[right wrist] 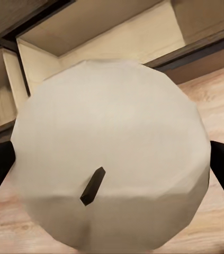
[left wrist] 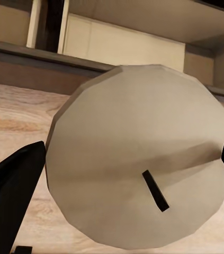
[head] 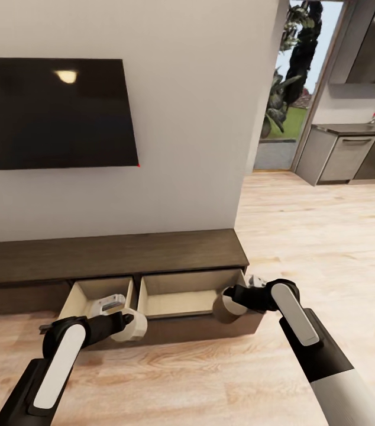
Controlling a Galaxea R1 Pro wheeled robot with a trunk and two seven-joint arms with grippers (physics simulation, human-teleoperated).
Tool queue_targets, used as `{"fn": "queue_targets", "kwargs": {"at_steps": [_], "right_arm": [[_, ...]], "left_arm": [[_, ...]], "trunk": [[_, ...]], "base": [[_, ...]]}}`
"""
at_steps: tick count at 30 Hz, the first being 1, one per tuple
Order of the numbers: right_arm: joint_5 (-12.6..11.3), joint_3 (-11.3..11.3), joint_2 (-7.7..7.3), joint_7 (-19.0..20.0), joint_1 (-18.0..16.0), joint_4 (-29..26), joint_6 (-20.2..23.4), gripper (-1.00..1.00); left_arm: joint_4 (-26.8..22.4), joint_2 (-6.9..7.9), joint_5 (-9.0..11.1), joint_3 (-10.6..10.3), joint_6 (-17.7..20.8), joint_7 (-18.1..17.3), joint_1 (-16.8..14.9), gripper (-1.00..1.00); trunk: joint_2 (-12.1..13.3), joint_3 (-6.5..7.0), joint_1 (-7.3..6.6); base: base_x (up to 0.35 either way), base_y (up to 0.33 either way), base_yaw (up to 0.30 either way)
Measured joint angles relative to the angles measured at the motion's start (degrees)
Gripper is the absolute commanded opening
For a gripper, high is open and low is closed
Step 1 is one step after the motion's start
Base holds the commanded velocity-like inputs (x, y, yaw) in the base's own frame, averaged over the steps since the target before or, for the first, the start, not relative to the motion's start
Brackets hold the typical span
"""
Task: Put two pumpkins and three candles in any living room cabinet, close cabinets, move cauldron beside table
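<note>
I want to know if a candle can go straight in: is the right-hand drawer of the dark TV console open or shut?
Open. The right-hand drawer of the long dark-brown wooden console is pulled out, its pale beige inside showing. The right gripper holds a beige stubby candle at its front corner.

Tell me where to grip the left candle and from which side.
Grip the left candle across its round side wall, fingers on opposite sides, coming end-on at the wick face, as the left gripper does now. The stubby cylinder gives the flat pads opposing contact.
</note>
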Motion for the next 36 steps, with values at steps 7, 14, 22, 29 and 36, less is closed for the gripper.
{"fn": "queue_targets", "kwargs": {"at_steps": [7,14,22,29,36], "right_arm": [[-0.2,0.0,0.09,-2.2,0.0,0.2,0.0,-1.00],[-0.4,0.1,0.13,-2.0,0.0,0.3,0.0,-1.00],[-0.4,1.9,0.18,-1.9,0.0,0.3,0.1,-1.00],[-0.1,8.0,0.18,-1.8,0.0,0.5,-0.1,-1.00],[-0.1,8.5,0.18,-1.4,0.0,0.6,-0.3,-1.00]], "left_arm": [[0.0,0.14,0.0,0.0,0.0,0.0,0.0,-1.00],[0.0,0.26,2.4,-0.2,0.0,0.0,0.0,-1.00],[0.0,0.28,2.7,-0.3,0.0,0.0,0.0,-1.00],[0.0,0.22,2.6,-0.5,0.0,0.0,0.0,-1.00],[0.0,0.19,2.6,-0.6,0.0,0.0,0.0,-1.00]], "trunk": [[0.0,0.00,0.00],[0.0,0.00,-0.01],[0.0,0.00,-0.01],[0.0,0.00,0.00],[0.0,0.00,0.00]], "base": [[0.129,0.000,0.000],[0.121,-0.066,0.000],[0.161,-0.134,0.000],[0.166,-0.014,0.000],[0.080,0.000,0.000]]}}
